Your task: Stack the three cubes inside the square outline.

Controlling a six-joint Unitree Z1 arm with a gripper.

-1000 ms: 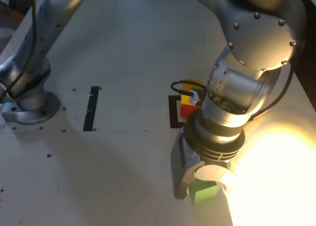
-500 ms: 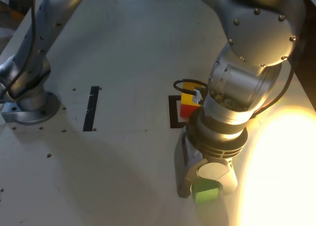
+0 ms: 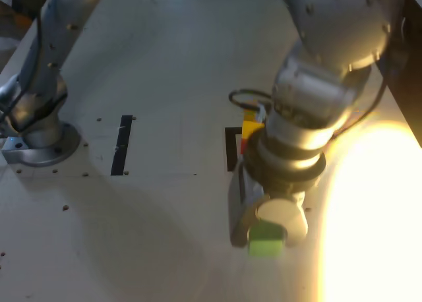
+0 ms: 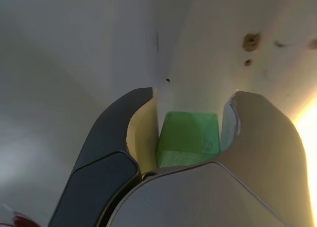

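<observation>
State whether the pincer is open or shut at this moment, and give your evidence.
Shut on the green cube. In the wrist view the pincer has a jaw on each side of it; the exterior view shows the cube carried at its tip.

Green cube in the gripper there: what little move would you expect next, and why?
Probably a lift and a carry toward the stack. The gripper appears shut on the green cube, which sits between its fingers in the wrist view. The yellow cube already sits on the red cube at the square outline, so green likely goes on top.
</observation>
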